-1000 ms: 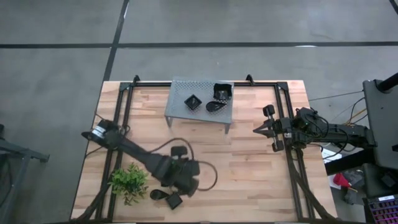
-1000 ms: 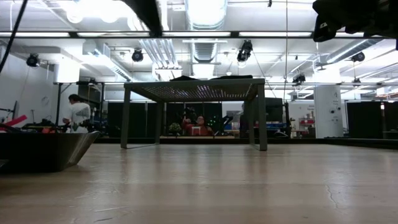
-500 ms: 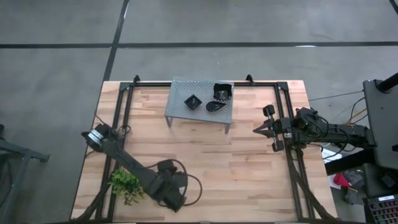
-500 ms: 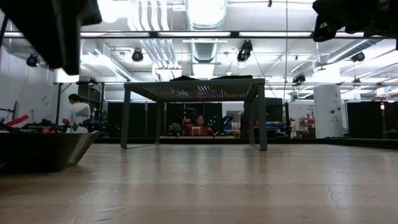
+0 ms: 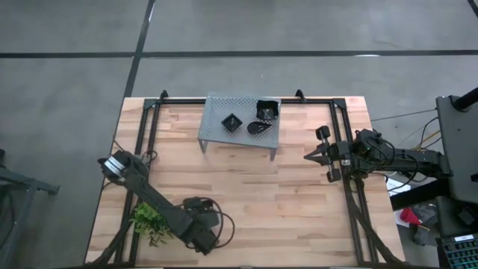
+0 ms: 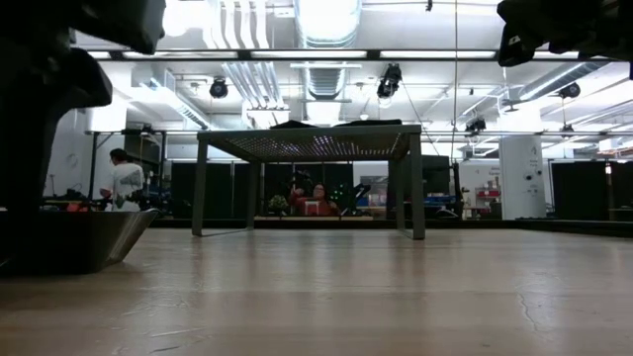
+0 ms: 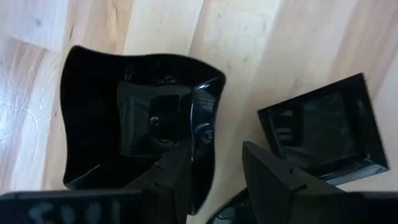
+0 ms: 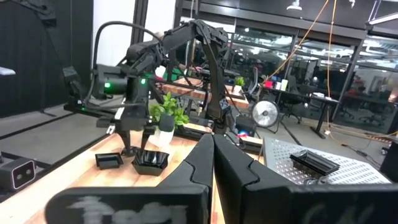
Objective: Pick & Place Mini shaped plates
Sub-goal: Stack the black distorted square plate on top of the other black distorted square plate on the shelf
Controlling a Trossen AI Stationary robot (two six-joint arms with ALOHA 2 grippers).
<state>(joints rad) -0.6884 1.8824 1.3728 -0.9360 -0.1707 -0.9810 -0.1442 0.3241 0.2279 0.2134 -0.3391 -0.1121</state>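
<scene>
The left gripper (image 7: 214,177) is lowered at the worktop's (image 5: 299,202) front edge, left of centre, beside the small green plant (image 5: 149,220). Its fingers (image 7: 270,177) are partly open and straddle the raised rim of a larger wavy-edged black dish (image 7: 134,118); nothing is seen clamped between them. A small square black dish (image 7: 323,127) lies flat just beside that dish, apart from it.

The right gripper (image 5: 308,156) is parked near the worktop's right edge, clear of the surface, with its fingers (image 8: 233,171) pressed together and nothing held.

The grey perforated rack (image 5: 216,123) stands at the middle of the back edge. Three black dishes are seen on its top: a small square one (image 5: 232,122), a teardrop one (image 5: 258,128), and a larger one (image 5: 267,110) at the rack's back right corner.

A person (image 6: 124,180) is seen far off in the room beyond the worktop.
</scene>
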